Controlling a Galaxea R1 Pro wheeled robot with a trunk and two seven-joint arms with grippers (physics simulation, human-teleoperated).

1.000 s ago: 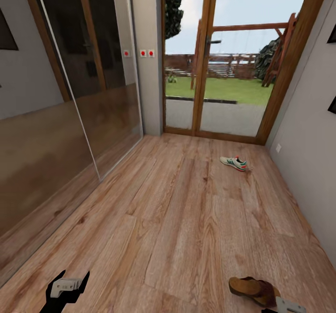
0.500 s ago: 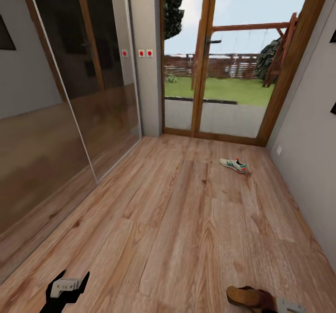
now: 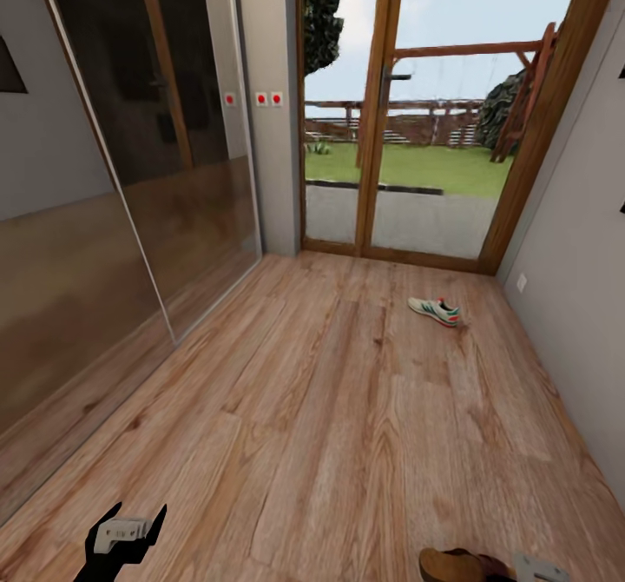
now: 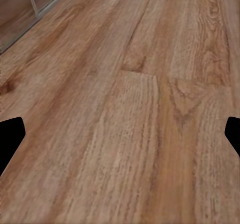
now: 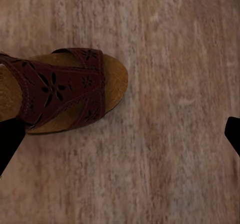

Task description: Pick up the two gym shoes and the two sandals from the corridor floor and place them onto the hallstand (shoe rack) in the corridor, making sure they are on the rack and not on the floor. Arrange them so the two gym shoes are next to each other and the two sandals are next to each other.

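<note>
One gym shoe [image 3: 434, 310], white with teal and red trim, lies on the corridor floor [image 3: 330, 408] far ahead, near the glass door. A brown sandal [image 3: 453, 564] lies at the near right, just beside my right gripper [image 3: 538, 569]. The right wrist view has the sandal [image 5: 60, 91] flat on the planks with its toe reaching between the wide-apart fingertips [image 5: 10, 141], nothing gripped. My left gripper [image 3: 133, 517] hangs open at the near left over bare planks [image 4: 120, 108]. The hallstand is out of view.
Mirrored sliding doors [image 3: 130, 174] run along the left wall. A wood-framed glass door [image 3: 408, 130] closes the far end, and a grey wall [image 3: 582, 304] bounds the right. Wide plank floor lies between me and the gym shoe.
The whole head view has shifted, so the camera moved. The sandal now sits lower, at the picture's bottom edge. Both grippers keep their places in the picture.
</note>
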